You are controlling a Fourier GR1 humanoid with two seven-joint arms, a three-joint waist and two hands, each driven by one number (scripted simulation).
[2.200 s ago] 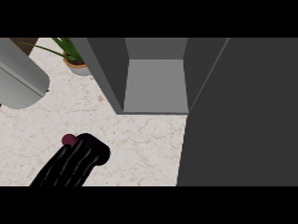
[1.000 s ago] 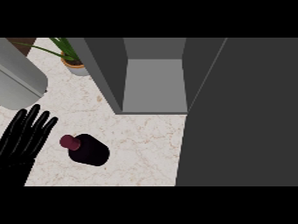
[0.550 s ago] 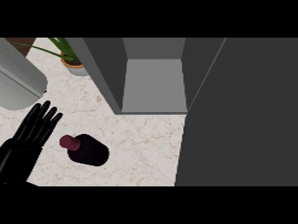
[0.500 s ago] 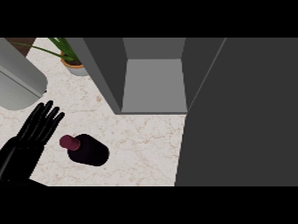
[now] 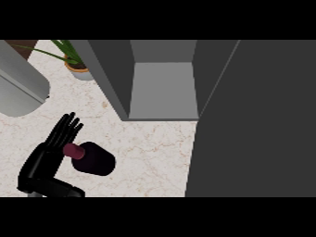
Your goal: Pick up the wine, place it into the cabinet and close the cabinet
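Just right of your left hand (image 5: 49,155), fingers straight and spread, pointing up-counter: wine (image 5: 91,158), touching; cabinet (image 5: 161,83) open beyond.

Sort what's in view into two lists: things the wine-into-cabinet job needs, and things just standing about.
Needed for the job:
- wine bottle, on the counter
- cabinet, open
- cabinet door, swung open
- left hand, fingers straight, beside the bottle's neck

Just standing about:
- potted plant, at the counter's back
- grey cylinder, far left
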